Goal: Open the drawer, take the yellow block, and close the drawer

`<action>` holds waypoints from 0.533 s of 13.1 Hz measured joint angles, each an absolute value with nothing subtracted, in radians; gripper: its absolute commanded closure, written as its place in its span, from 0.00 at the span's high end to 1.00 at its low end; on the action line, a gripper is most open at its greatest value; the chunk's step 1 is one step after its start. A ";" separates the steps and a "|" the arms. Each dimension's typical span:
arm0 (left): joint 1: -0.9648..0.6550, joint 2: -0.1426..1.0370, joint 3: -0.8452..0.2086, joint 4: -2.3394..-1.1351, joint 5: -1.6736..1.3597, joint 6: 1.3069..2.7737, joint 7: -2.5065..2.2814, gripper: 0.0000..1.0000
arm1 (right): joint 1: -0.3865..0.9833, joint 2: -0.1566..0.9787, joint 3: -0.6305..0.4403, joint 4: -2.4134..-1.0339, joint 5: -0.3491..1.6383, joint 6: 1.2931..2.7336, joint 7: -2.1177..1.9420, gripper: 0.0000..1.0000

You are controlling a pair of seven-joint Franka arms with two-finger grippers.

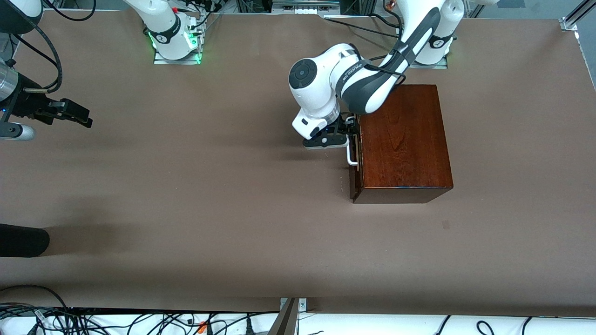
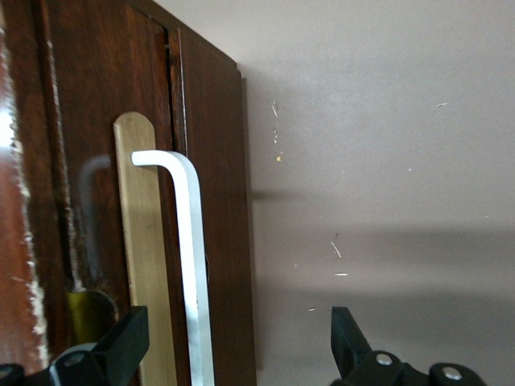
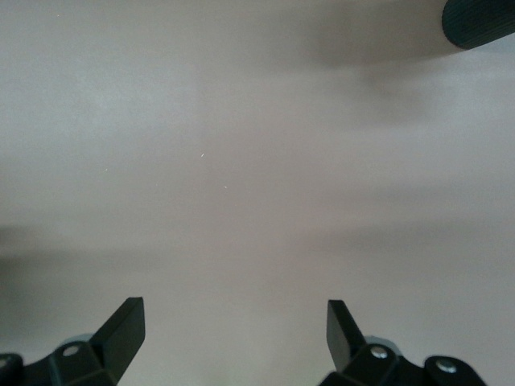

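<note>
The dark mahogany box (image 1: pixel 402 139) stands toward the left arm's end of the table. Its drawer front (image 1: pixel 354 172) faces the right arm's end and sits almost flush with the box, with a thin gap at most. The white bar handle (image 1: pixel 352 157) runs along it. My left gripper (image 1: pixel 350 135) is open at the handle. In the left wrist view the handle (image 2: pixel 189 241) and the drawer front (image 2: pixel 219 201) lie between the two fingers of my left gripper (image 2: pixel 237 322), which do not press on the bar. A pale wood strip (image 2: pixel 145 241) shows beside the handle. The yellow block is hidden. My right gripper (image 1: pixel 81 116) waits open over bare table (image 3: pixel 233 322).
A dark rounded object (image 1: pixel 23 239) lies at the right arm's end, nearer the front camera; it also shows in the right wrist view (image 3: pixel 479 20). Cables (image 1: pixel 139 321) run along the table edge nearest the camera. The brown tabletop (image 1: pixel 209 186) is bare between the arms.
</note>
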State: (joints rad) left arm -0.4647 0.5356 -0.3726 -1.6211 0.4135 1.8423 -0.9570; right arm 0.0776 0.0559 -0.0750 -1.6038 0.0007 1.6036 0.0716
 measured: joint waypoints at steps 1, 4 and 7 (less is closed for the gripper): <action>-0.465 0.539 -0.372 -1.623 0.415 1.842 -0.957 1.00 | 0.078 0.056 -0.075 -1.604 0.001 1.604 0.072 1.00; -0.465 0.558 -0.371 -1.626 0.471 1.842 -0.959 1.00 | 0.078 0.056 -0.075 -1.604 0.001 1.604 0.072 1.00; -0.469 0.569 -0.372 -1.625 0.477 1.843 -0.959 1.00 | 0.078 0.056 -0.075 -1.604 0.001 1.604 0.072 1.00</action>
State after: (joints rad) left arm -0.4691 0.5691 -0.3718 -1.6254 0.4770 1.8432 -0.9591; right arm 0.0776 0.0559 -0.0751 -1.6038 0.0007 1.6036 0.0716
